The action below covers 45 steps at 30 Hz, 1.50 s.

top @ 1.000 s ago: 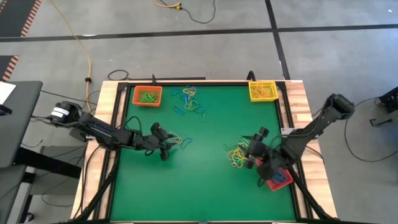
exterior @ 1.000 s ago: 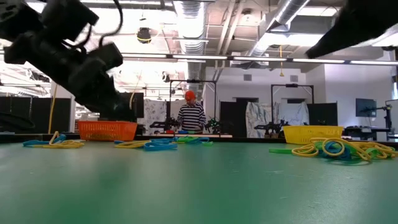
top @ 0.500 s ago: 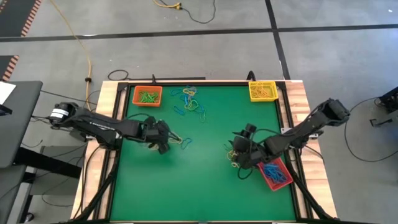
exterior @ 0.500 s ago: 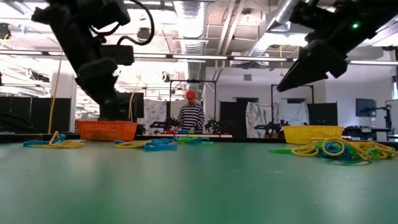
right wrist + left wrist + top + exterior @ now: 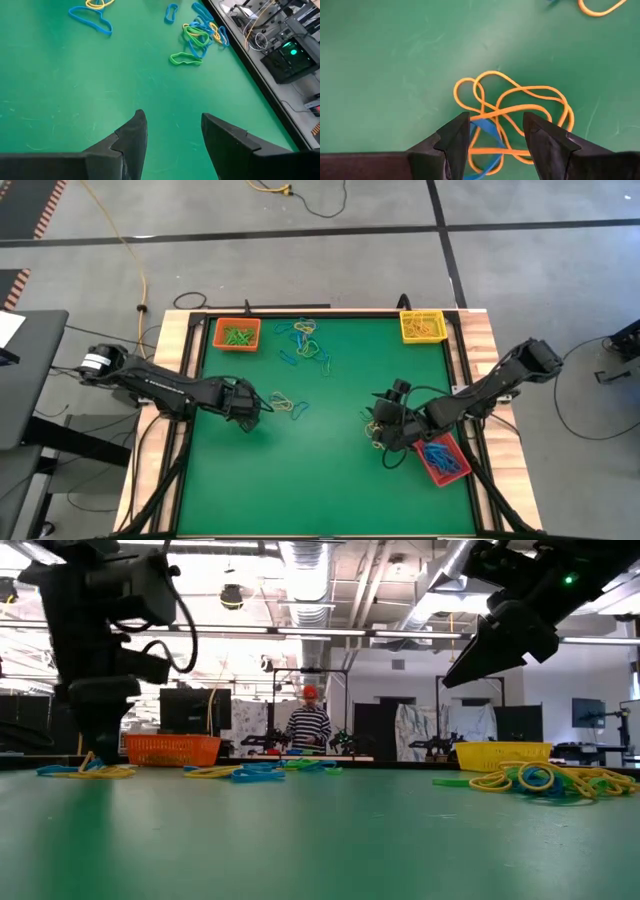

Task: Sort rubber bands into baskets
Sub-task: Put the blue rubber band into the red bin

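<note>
Bands [image 5: 512,117] in yellow and blue lie tangled on the green surface [image 5: 330,470], on the side of the orange basket [image 5: 237,334]. The left gripper [image 5: 495,132] hangs just over them with its jaws spread, holding nothing. The bands look light, thin and stretchy, so they may snag on each other. A good place to pinch is one yellow loop where it sticks out. The right gripper [image 5: 170,130], jaws spread too, waits far from that basket, next to the red basket [image 5: 443,461].
</note>
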Motion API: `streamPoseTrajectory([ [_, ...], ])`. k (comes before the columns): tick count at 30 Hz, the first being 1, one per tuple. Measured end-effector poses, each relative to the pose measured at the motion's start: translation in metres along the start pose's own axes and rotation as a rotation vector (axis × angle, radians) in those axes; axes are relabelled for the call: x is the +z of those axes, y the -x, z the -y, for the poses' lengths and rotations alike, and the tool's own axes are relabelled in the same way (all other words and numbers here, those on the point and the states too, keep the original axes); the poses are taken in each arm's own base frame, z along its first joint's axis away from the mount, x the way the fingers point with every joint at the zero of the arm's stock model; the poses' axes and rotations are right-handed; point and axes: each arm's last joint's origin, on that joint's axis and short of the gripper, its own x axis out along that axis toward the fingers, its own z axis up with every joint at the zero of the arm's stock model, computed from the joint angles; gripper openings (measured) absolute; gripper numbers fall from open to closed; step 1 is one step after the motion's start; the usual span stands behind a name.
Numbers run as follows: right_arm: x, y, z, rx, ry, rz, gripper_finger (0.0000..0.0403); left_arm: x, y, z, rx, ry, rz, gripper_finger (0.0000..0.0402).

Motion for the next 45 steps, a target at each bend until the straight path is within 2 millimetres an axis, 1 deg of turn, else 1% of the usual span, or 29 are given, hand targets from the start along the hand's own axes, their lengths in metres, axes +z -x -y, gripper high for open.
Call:
streamPoseTrajectory([
  [3, 0.0, 0.0, 0.0, 0.001, -0.003, 0.002, 0.0223, -0.002, 0.001, 0.002, -0.009, 0.003, 0.003, 0.0174],
  [9, 0.0, 0.0, 0.0, 0.002, -0.004, 0.003, 0.0223, 0.0, 0.007, 0.008, -0.03, 0.001, 0.026, 0.0174],
  [21, 0.001, 0.0, 0.0, 0.002, -0.007, 0.005, 0.0223, -0.005, 0.007, 0.001, 0.038, 0.028, -0.022, 0.0169],
  [24, -0.002, -0.002, -0.001, 0.004, -0.012, 0.009, 0.0223, -0.008, 0.004, -0.001, 0.052, 0.023, -0.03, 0.0146],
  [29, -0.003, -0.002, -0.001, 0.006, -0.012, 0.008, 0.0223, -0.008, -0.001, 0.0, 0.023, 0.011, -0.013, 0.0076],
  [33, -0.003, -0.002, -0.001, 0.007, -0.012, 0.007, 0.0223, -0.006, -0.002, 0.004, -0.021, -0.02, 0.021, 0.0038],
  [38, -0.003, -0.002, -0.001, 0.008, -0.013, 0.008, 0.0223, -0.003, -0.002, 0.007, -0.052, -0.074, 0.044, 0.0006],
  [42, -0.002, -0.002, -0.002, 0.011, -0.021, 0.014, 0.0223, -0.001, 0.001, 0.009, -0.06, -0.103, 0.048, 0.0001],
  [45, -0.002, -0.002, -0.002, 0.013, -0.024, 0.018, 0.0223, 0.006, 0.009, 0.015, -0.086, -0.136, 0.074, 0.0],
])
